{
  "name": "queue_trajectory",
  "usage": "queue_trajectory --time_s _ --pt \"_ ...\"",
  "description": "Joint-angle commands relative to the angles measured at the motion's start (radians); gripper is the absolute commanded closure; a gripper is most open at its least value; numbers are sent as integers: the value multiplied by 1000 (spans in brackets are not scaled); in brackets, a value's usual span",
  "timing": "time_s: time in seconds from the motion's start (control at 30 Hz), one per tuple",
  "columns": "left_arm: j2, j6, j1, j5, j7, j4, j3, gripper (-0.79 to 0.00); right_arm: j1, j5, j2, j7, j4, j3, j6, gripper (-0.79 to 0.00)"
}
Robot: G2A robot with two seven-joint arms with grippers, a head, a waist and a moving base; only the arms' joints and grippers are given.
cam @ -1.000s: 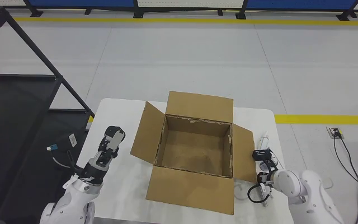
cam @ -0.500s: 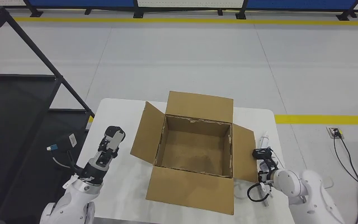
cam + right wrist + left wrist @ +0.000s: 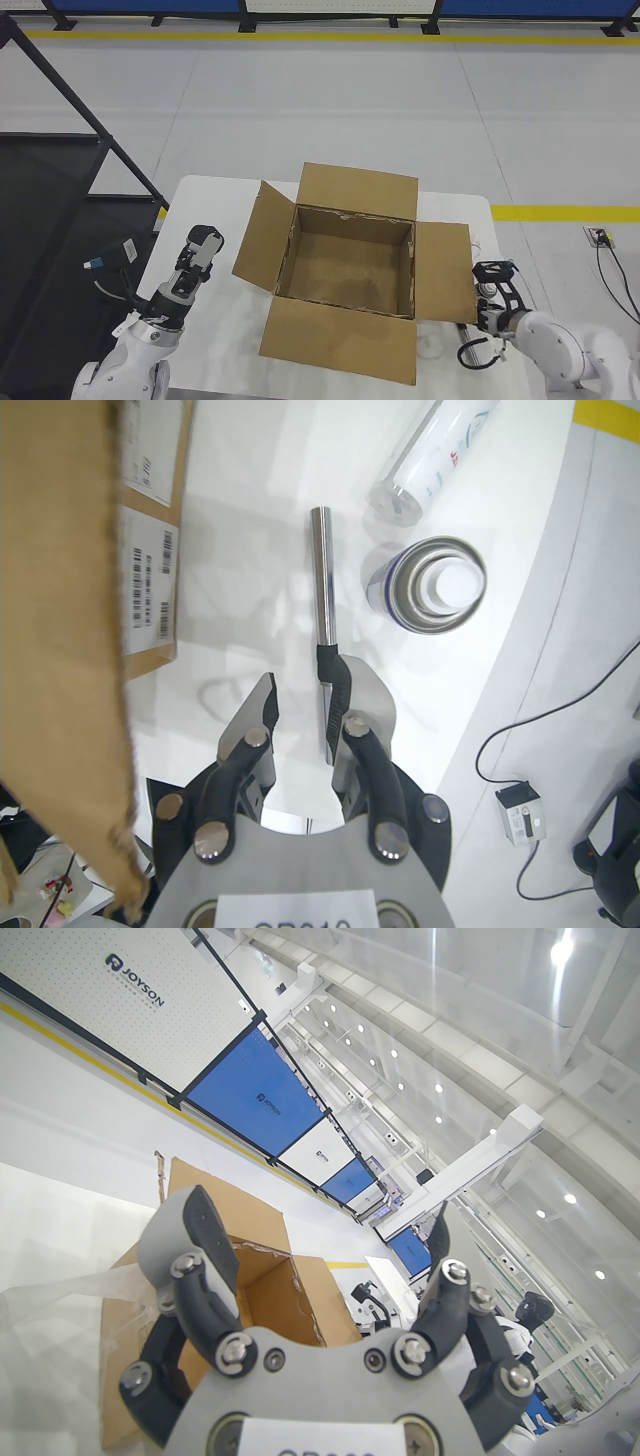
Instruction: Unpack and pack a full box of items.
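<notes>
1. Rising at the table's right side, the right gripper (image 3: 300, 680) is still close to the right flap (image 3: 442, 272) of the cardboard box (image 3: 345, 270). The flap now lies flatter than a second ago. The jaws stand apart, gripping nothing.
2. Just ahead, a metal rod (image 3: 322, 575) lies on the white table (image 3: 220, 300), its near end below the fingers (image 3: 336, 690), unclamped. An upright spray can (image 3: 425, 585) stands beside it, and a white tube (image 3: 435, 455) lies beyond.
3. Left of the box, the left gripper (image 3: 203, 243) has not moved, its fingers wide apart and empty.
4. Farther off, the box sits open and bare inside. Unpacking looks done, and repacking probably starts with the rod.
</notes>
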Motion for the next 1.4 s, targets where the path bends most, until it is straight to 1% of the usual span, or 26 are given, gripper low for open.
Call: queue_trajectory --time_s 0.0,0.07,0.13,0.17,0.2,0.23,0.27,0.33,0.5,0.57,0.6,0.67,0.7,0.73,0.87,1.03,1.1,1.13,1.37 --pt "0 0 0 0 0 0 0 -785 -22 32 2 -10 -26 34 0 -336" --pt "0 0 0 0 0 0 0 -785 -41 64 4 -22 -49 63 1 -360" --pt "0 0 0 0 0 0 0 -785 -58 101 5 -43 -69 90 5 -449" --pt "0 0 0 0 0 0 0 -785 -66 120 5 -55 -75 105 3 -477" --pt "0 0 0 0 0 0 0 -785 -74 141 5 -70 -79 120 6 -536" --pt "0 0 0 0 0 0 0 -785 -80 161 6 -84 -82 133 6 -662" --pt "0 0 0 0 0 0 0 -785 -85 177 6 -95 -80 145 6 -686" --pt "0 0 0 0 0 0 0 -785 -84 221 7 -117 -70 159 4 -785" --pt "0 0 0 0 0 0 0 -785 -51 377 8 -200 16 189 -68 -785" --pt "0 0 0 0 0 0 0 -785 -36 446 9 -232 50 202 -115 -776" --pt "0 0 0 0 0 0 0 -785 -31 465 10 -245 66 210 -130 -739" --pt "0 0 0 0 0 0 0 -785 -21 507 12 -258 89 214 -160 -696" --pt "0 0 0 0 0 0 0 -785 -15 521 14 -258 102 216 -177 -662" --pt "0 0 0 0 0 0 0 -785 -7 534 16 -257 115 214 -187 -656" --pt "0 0 0 0 0 0 0 -785 37 578 23 -246 174 197 -224 -683" --pt "0 0 0 0 0 0 0 -785 73 601 30 -266 222 185 -240 -683" --pt "1 10 3 -2 29 -3 -14 -785 73 605 33 -268 224 184 -244 -730" --pt "1 13 5 -5 41 -3 -22 -785 74 606 35 -265 223 184 -245 -785" --pt "5 24 13 -27 112 4 -72 -785 61 649 43 -295 201 194 -260 -785"
